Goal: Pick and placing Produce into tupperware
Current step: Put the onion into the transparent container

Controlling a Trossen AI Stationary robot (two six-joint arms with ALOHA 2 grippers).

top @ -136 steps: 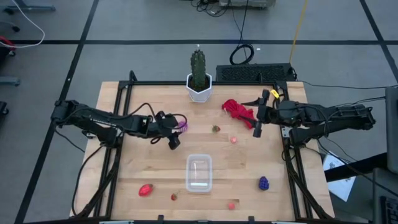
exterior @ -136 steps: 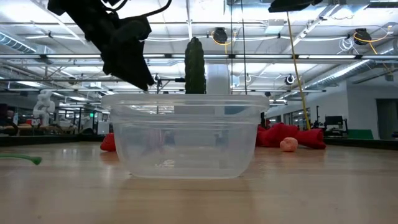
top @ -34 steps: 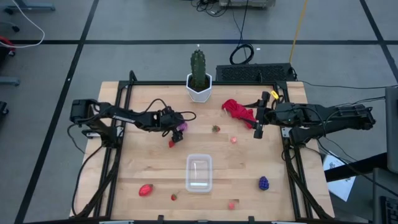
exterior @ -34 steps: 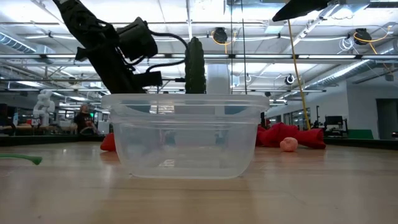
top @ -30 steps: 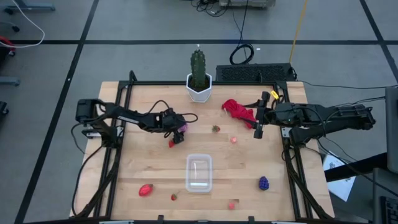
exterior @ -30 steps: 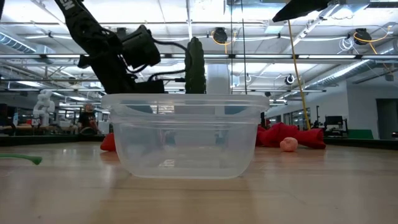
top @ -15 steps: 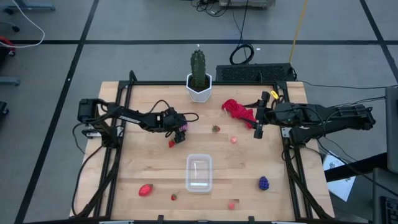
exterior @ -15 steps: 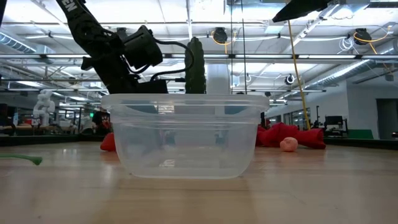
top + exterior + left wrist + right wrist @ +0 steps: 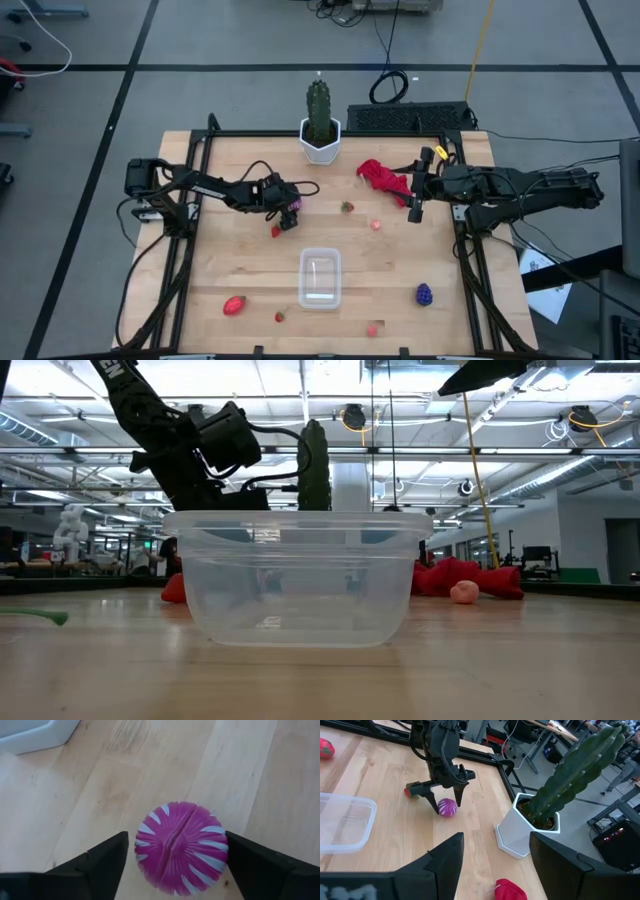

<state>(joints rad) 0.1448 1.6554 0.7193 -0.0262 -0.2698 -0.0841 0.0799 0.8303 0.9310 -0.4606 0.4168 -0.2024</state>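
The magenta round piece [image 9: 181, 847] with white stripes rests on the wooden table, left of centre. My left gripper [image 9: 176, 834] is open and points down over it [image 9: 289, 211], one finger close on each side [image 9: 447, 807]; I see no hold. My right gripper [image 9: 413, 200] is open and waits above the table's right side, beside the red cloth. The clear tupperware [image 9: 320, 278] stands near the front middle. Strawberries [image 9: 234, 305] [image 9: 276, 231] [image 9: 347, 207], pink pieces [image 9: 376, 224] [image 9: 372, 328] and the purple grape bunch [image 9: 424, 294] lie scattered on the table.
A green cactus [image 9: 319, 105] in a white hexagonal pot [image 9: 320, 148] stands at the far edge. The red cloth [image 9: 382, 177] lies right of it. A black frame [image 9: 190, 180] borders the table. Bare wood shows between the tupperware and the far fruits.
My left gripper has come down a good way over the magenta piece and now stays there. The fruits, the tupperware and my right arm have kept still.
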